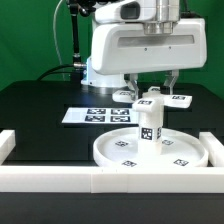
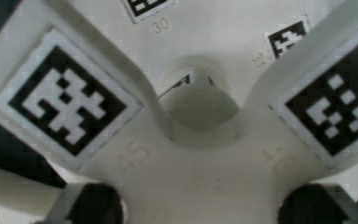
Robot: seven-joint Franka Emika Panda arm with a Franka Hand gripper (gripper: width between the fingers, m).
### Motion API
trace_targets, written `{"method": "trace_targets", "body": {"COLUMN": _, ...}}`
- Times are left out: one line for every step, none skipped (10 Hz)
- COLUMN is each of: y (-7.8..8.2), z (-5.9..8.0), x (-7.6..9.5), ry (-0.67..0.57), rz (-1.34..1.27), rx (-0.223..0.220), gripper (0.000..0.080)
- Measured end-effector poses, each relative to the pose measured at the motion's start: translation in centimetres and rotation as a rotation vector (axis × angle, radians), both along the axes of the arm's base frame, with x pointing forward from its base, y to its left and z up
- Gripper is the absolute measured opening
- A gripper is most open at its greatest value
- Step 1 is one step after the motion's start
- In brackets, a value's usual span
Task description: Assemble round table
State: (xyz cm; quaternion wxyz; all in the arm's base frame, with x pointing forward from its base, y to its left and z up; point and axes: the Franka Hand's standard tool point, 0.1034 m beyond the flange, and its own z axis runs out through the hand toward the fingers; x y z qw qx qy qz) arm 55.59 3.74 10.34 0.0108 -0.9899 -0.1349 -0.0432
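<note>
The large round rimmed disc (image 1: 120, 152) lies on the black table near the front. The short cylindrical post (image 1: 149, 124) stands upright on it, with a tag on its side. The flat cross-shaped base piece (image 1: 180, 98) sits level across the top of the post, its tagged ends sticking out to all four sides. My gripper (image 1: 152, 92) comes down from above and is shut on the base piece's middle. In the wrist view the base piece (image 2: 176, 160) fills the frame with two big tags and an open notch between two arms. Both dark fingertips (image 2: 91, 205) press its edges.
The marker board (image 1: 92, 114) lies behind the disc toward the exterior view's left. A long white border rail (image 1: 60, 180) runs along the front, with raised ends at both sides. The arm's white body fills the upper middle.
</note>
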Motion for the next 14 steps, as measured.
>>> {"method": "trace_targets", "body": {"y": 0.0, "z": 0.0, "x": 0.1, "ry": -0.008, "rz": -0.102, "rx": 0.008, "gripper": 0.0435}}
{"method": "trace_targets", "body": {"y": 0.1, "z": 0.0, "x": 0.2, "ry": -0.018, "rz": -0.237, "rx": 0.02, "gripper": 0.0435}}
{"method": "trace_targets", "body": {"y": 0.0, "z": 0.1, "x": 0.3, "ry": -0.021, "rz": -0.322, "rx": 0.029, "gripper": 0.0435}}
{"method": "trace_targets", "body": {"y": 0.0, "z": 0.1, "x": 0.3, "ry": -0.021, "rz": -0.363, "rx": 0.033, "gripper": 0.0435}}
{"method": "trace_targets", "body": {"y": 0.0, "z": 0.1, "x": 0.3, "ry": -0.021, "rz": -0.361, "rx": 0.033, "gripper": 0.0435}}
{"method": "trace_targets", "body": {"y": -0.1, "z": 0.2, "x": 0.3, "ry": -0.019, "rz": -0.352, "rx": 0.032, "gripper": 0.0435}}
{"method": "trace_targets", "body": {"y": -0.2, "z": 1.0, "x": 0.3, "ry": -0.017, "rz": -0.347, "rx": 0.034, "gripper": 0.0594}}
{"method": "trace_targets", "body": {"y": -0.3, "z": 2.0, "x": 0.4, "ry": -0.018, "rz": -0.341, "rx": 0.037, "gripper": 0.0632}}
{"method": "trace_targets", "body": {"y": -0.3, "z": 3.2, "x": 0.3, "ry": -0.012, "rz": -0.341, "rx": 0.041, "gripper": 0.0646}}
{"method": "trace_targets", "body": {"y": -0.3, "z": 4.1, "x": 0.4, "ry": -0.017, "rz": -0.341, "rx": 0.045, "gripper": 0.0646}}
{"method": "trace_targets", "body": {"y": -0.3, "z": 3.7, "x": 0.4, "ry": -0.016, "rz": -0.342, "rx": 0.044, "gripper": 0.0649}}
{"method": "trace_targets", "body": {"y": -0.3, "z": 3.6, "x": 0.3, "ry": -0.014, "rz": -0.341, "rx": 0.043, "gripper": 0.0649}}
{"method": "trace_targets", "body": {"y": -0.3, "z": 3.6, "x": 0.4, "ry": -0.014, "rz": -0.341, "rx": 0.043, "gripper": 0.0649}}
{"method": "trace_targets", "body": {"y": -0.3, "z": 3.6, "x": 0.3, "ry": -0.014, "rz": -0.341, "rx": 0.043, "gripper": 0.0649}}
